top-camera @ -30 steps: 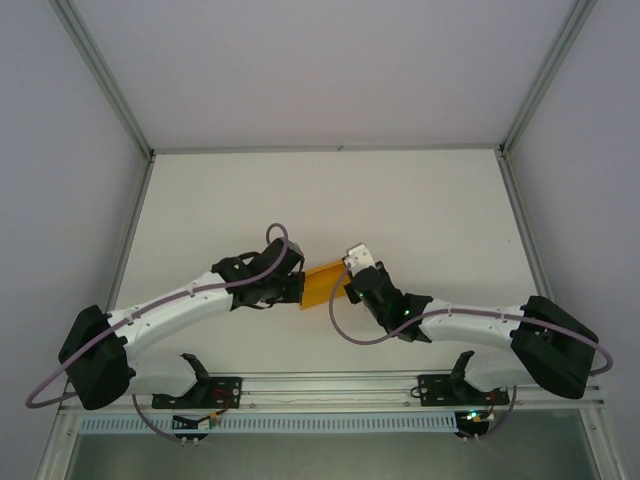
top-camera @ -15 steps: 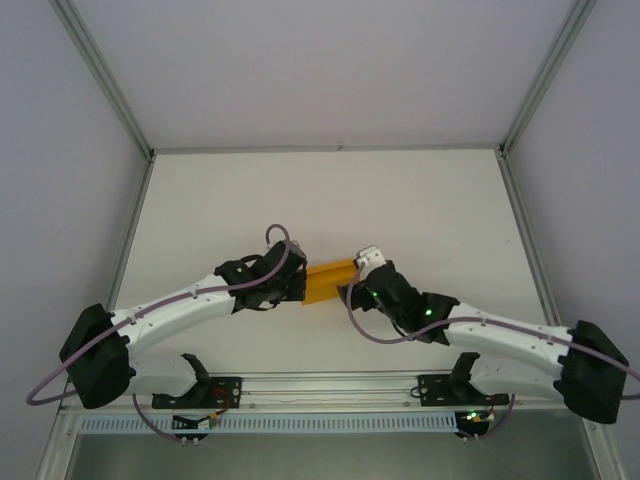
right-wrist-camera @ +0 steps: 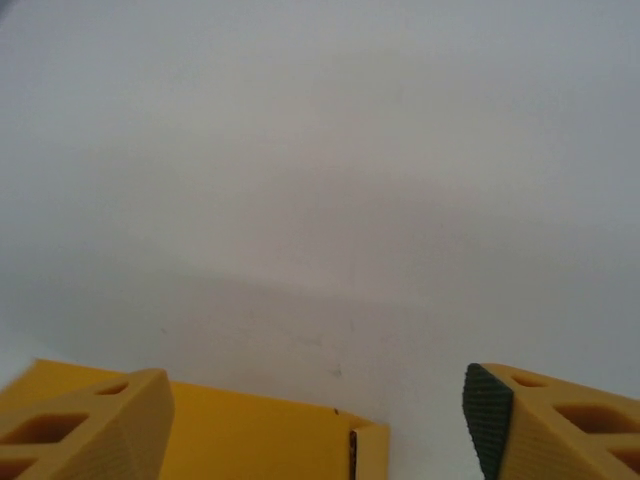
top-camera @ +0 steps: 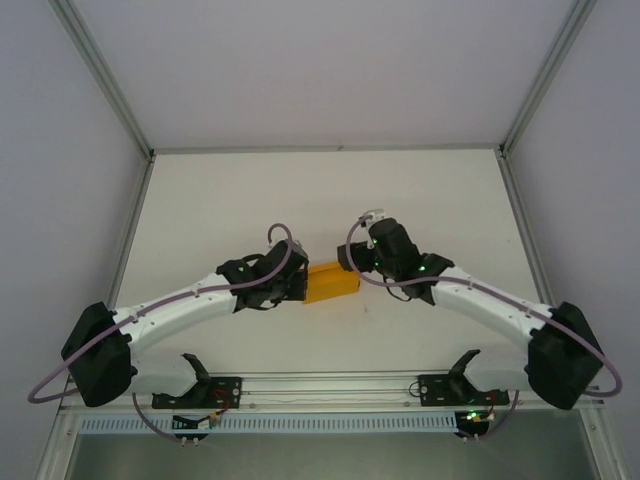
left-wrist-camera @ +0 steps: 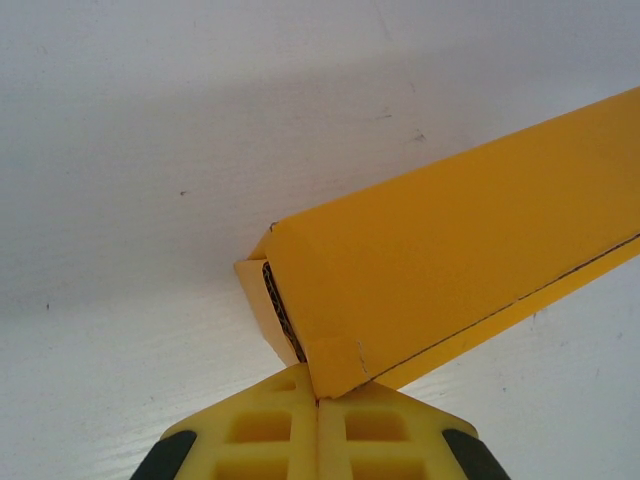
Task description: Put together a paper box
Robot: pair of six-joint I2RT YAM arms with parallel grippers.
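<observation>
Pinching a near corner of the paper box (left-wrist-camera: 450, 240), the left gripper (left-wrist-camera: 318, 400) has its pads shut together on the card. The right gripper (right-wrist-camera: 315, 400) gapes wide above the box's edge. Overhead, the folded box lies mid-way across the table (top-camera: 330, 190), between both wrists.

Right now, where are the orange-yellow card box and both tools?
orange-yellow card box (top-camera: 332, 282): top view, upper face.
left tool (left-wrist-camera: 318, 398): left wrist view, fingertips pinching box corner.
right tool (right-wrist-camera: 318, 408): right wrist view, between open fingertips.
</observation>
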